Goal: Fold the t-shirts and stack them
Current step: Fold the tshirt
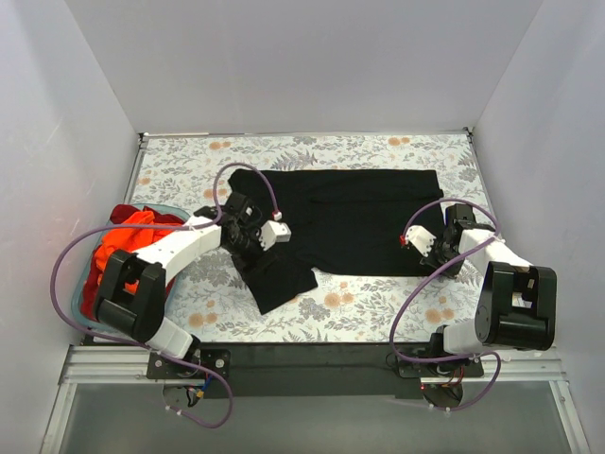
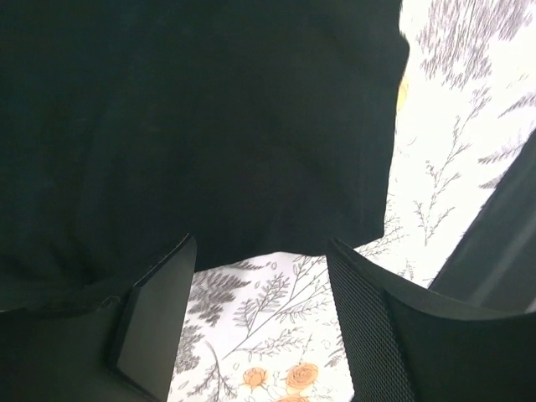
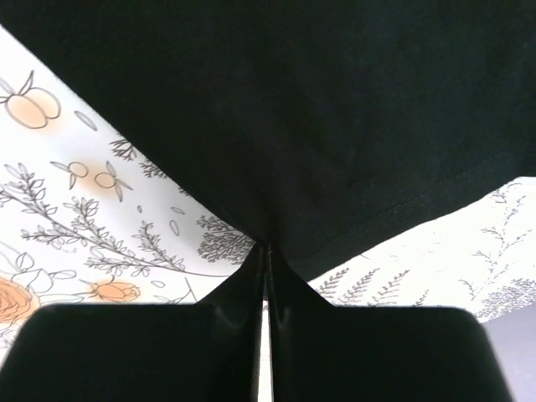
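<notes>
The black shirt (image 1: 350, 222) lies spread across the middle of the tablecloth (image 1: 378, 303), one sleeve trailing toward me on the left. The orange shirts (image 1: 128, 236) sit heaped in the basket (image 1: 77, 301) at far left. My right gripper (image 3: 265, 251) is clamped on the black shirt's near right edge. My left gripper (image 2: 260, 318) is spread wide at the cloth's edge, holding nothing. The shirt looks light and limp, likely to sag and drag, so I'd pinch hems and corners, not the middle.
</notes>
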